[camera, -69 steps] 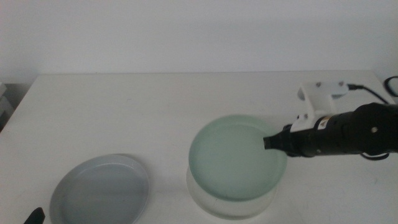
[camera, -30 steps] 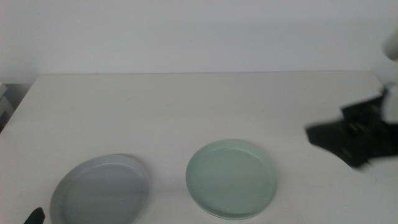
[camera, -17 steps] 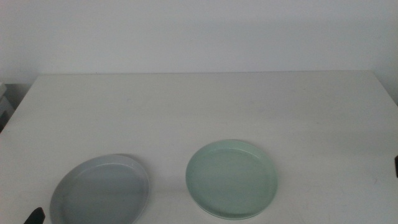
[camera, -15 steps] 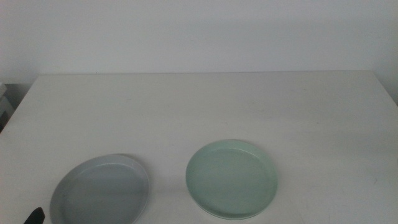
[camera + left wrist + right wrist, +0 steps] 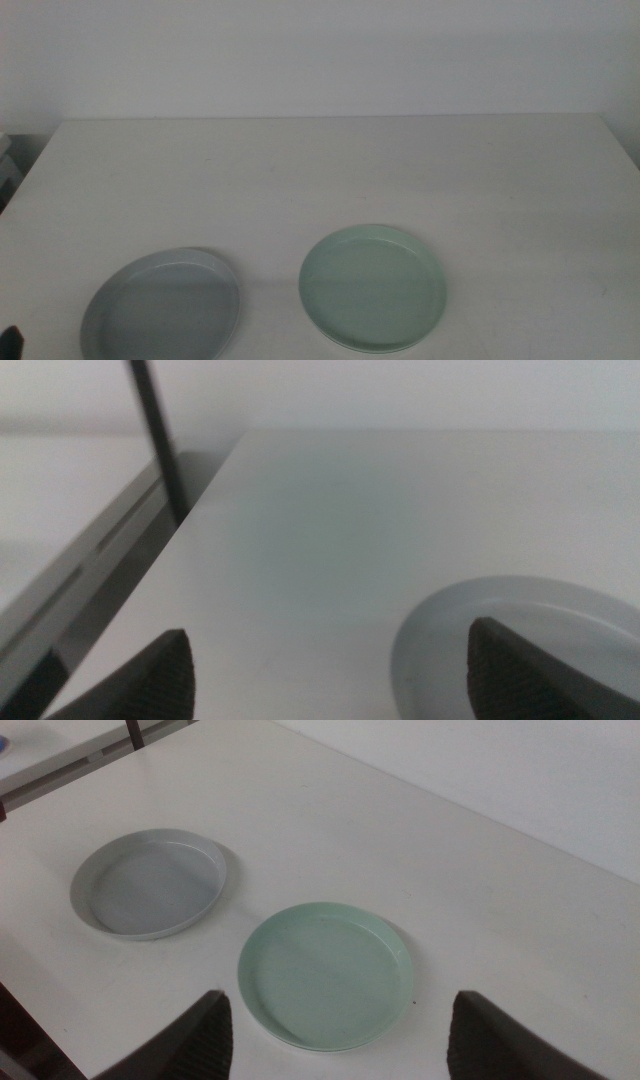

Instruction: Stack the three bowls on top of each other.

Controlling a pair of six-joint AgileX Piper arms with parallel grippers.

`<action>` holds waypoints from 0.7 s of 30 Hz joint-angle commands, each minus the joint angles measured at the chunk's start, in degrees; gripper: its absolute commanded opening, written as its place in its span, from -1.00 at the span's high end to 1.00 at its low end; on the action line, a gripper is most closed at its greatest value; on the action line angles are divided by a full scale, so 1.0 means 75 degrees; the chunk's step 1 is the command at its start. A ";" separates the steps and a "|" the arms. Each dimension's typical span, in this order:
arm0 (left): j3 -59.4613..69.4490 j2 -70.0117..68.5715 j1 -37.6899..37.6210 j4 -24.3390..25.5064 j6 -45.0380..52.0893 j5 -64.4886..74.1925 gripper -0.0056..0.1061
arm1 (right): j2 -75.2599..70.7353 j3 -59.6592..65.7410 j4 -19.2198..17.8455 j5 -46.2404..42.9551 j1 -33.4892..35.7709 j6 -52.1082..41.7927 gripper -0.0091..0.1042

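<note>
The pale mint green bowl (image 5: 372, 287) (image 5: 325, 972) rests at the front middle of the table, and the white bowl is hidden beneath it. To its left lies the grey bowl (image 5: 165, 305) (image 5: 150, 882) (image 5: 560, 610), on its own. My left gripper (image 5: 335, 680) hovers open by the table's front left corner, one jaw over the grey bowl's edge; only a dark tip (image 5: 10, 335) shows in the middle view. High above and back from the green bowl, my right gripper (image 5: 340, 1045) is open, empty, and outside the middle view.
The white table (image 5: 320, 170) stretches back to a plain wall. Beyond its left edge (image 5: 190, 520) stand a dark upright rod (image 5: 155, 440) and a lower grey shelf.
The right arm let go of the green bowl on the white one, then pulled away to the right and out of the middle view. The left gripper's tip shifted slightly left.
</note>
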 commanded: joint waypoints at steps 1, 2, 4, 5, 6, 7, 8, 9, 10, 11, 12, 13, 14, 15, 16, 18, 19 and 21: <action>-0.0532 0.0498 0.0325 -0.0450 -0.0384 -0.0520 -0.95 | 0.0056 -0.0252 0.0032 -0.0469 0.0013 -0.0071 -0.12; -0.0778 0.0860 0.0477 -0.0638 -0.0505 -0.0463 -0.95 | 0.0056 -0.0252 0.0032 -0.0469 0.0013 -0.0071 -0.12; -0.1366 0.1646 0.0710 -0.0906 -0.0576 -0.0139 -0.95 | 0.0056 -0.0252 0.0032 -0.0469 0.0013 -0.0071 -0.12; -0.1760 0.2133 0.0806 -0.1016 -0.0576 0.0186 -0.95 | 0.0056 -0.0252 0.0032 -0.0469 0.0013 -0.0071 -0.12; -0.2101 0.2628 0.0875 -0.1033 -0.0576 0.0506 -0.95 | 0.0056 -0.0252 0.0032 -0.0469 0.0013 -0.0071 -0.12; -0.2552 0.3124 0.0944 -0.1033 -0.0576 0.0983 -0.95 | 0.0056 -0.0252 0.0032 -0.0469 0.0013 -0.0071 -0.12; -0.3009 0.3600 0.0979 -0.1046 -0.0576 0.1641 -0.95 | 0.0056 -0.0252 0.0032 -0.0469 0.0013 -0.0071 -0.12; -0.3457 0.4049 0.0985 -0.1064 -0.0576 0.2200 -0.95 | 0.0056 -0.0252 0.0032 -0.0469 0.0013 -0.0071 -0.12; -0.3890 0.4397 0.0985 -0.1088 -0.0576 0.2636 -0.95 | 0.0056 -0.0252 0.0032 -0.0469 0.0013 -0.0071 -0.12; -0.4291 0.4813 0.0985 -0.1138 -0.0576 0.3157 -0.95 | 0.0056 -0.0252 0.0032 -0.0469 0.0013 -0.0071 -0.12; -0.4594 0.5129 0.0985 -0.1172 -0.0576 0.3528 -0.95 | 0.0056 -0.0252 0.0032 -0.0469 0.0013 -0.0071 -0.12; -0.4932 0.5510 0.0985 -0.1231 -0.0576 0.3951 -0.95 | 0.0056 -0.0252 0.0032 -0.0469 0.0013 -0.0071 -0.12; -0.5239 0.5864 0.0985 -0.1293 -0.0576 0.4348 -0.95 | 0.0056 -0.0252 0.0032 -0.0469 0.0013 -0.0071 -0.12; -0.5501 0.6187 0.0985 -0.1344 -0.0576 0.4706 -0.95 | 0.0056 -0.0252 0.0032 -0.0469 0.0013 -0.0071 -0.12; -0.5685 0.6422 0.0985 -0.1387 -0.0576 0.4964 -0.95 | 0.0056 -0.0252 0.0032 -0.0469 0.0013 -0.0071 -0.12; -0.6023 0.6963 0.0985 -0.1479 -0.0576 0.5470 -0.95 | 0.0056 -0.0252 0.0032 -0.0469 0.0013 -0.0071 -0.12; -0.6116 0.7186 0.0985 -0.1490 -0.0576 0.5586 -0.95 | 0.0056 -0.0252 0.0032 -0.0469 0.0013 -0.0071 -0.12; -0.6183 0.7546 0.0985 -0.1479 -0.0576 0.5602 -0.95 | 0.0056 -0.0252 0.0032 -0.0469 0.0013 -0.0071 -0.12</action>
